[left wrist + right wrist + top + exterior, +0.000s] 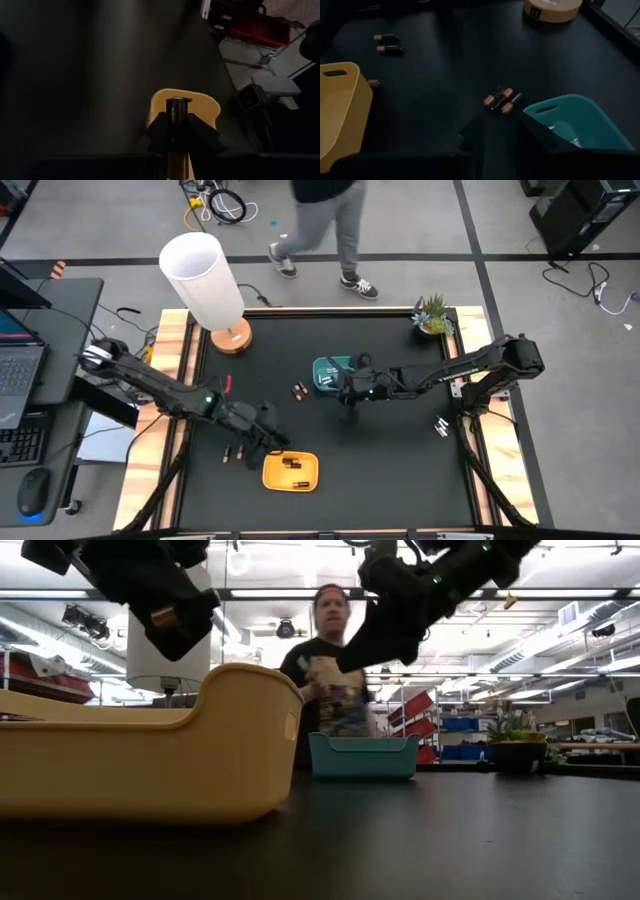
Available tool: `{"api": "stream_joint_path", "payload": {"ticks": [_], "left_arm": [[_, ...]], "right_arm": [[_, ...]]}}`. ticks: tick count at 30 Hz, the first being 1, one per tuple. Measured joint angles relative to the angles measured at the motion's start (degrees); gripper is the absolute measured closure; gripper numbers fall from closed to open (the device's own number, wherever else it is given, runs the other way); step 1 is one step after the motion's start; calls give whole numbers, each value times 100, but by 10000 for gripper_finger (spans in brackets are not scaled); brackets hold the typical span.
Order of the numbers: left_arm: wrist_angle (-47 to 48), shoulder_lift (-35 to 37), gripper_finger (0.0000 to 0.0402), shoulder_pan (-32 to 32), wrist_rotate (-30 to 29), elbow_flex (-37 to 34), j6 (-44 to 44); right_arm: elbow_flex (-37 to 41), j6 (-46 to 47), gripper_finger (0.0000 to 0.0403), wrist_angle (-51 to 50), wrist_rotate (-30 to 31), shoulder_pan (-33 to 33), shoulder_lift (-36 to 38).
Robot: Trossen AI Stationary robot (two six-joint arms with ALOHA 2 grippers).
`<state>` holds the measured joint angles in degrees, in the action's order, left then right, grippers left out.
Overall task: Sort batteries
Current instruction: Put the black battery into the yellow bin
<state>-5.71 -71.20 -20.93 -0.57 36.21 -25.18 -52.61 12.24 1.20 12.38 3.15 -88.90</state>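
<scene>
**Desk:** Yellow tray [150,765] is the nearest thing on your low camera, right?

**Me:** Yes. It sits close to the bench's front edge, a little left of the middle, and three dark cells [293,463] lie inside it.

**Desk:** And your left gripper?

**Me:** I have the left gripper [176,127] raised above the far left corner of that tray. Its fingers are clenched on one dark battery [176,106], which stands upright between them with one flat end poking out past the tips.

**Desk:** The right one?

**Me:** The right gripper [350,395] hangs over the middle of the bench, just beside the front of the teal tray [328,370]. It is open and empty.

**Desk:** What is loose on the mat?

**Me:** Three batteries [501,99] with copper ends lie side by side, touching, just beside the teal tray on its left-edge side. A pair of batteries [390,49] lies toward the left edge from the yellow tray, nearly parallel and a little apart. One more copper-ended cell [372,83] rests just beside the yellow tray's wall.

**Desk:** Anything else on the bench?

**Me:** A lamp [205,275] with a white shade stands on a round wooden base at the far left corner, and a small potted plant [433,315] is at the far right corner. A person [335,670] stands beyond the far edge, behind the teal tray.
</scene>
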Motion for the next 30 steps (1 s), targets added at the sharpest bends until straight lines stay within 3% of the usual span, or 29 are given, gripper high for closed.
{"api": "stream_joint_path", "payload": {"ticks": [6, 10, 19, 23, 30], "left_arm": [[-802, -642, 347, -329, 308, 2, -618], [-1037, -1050, 342, -536, 167, 2, -994], [-211, -1485, 209, -799, -528, 659, -1062], [772, -1381, 206, -944, -1279, 1334, -733], [2803, -1372, 233, -1268, -3051, 2409, -349]], "right_arm": [[272, 157, 309, 350, 16, 215, 0], [275, 145, 309, 485, 219, 417, 0], [275, 129, 309, 670, 260, 745, 0], [275, 160, 309, 550, 307, 918, 0], [275, 300, 309, 189, 1049, 1519, 0]]}}
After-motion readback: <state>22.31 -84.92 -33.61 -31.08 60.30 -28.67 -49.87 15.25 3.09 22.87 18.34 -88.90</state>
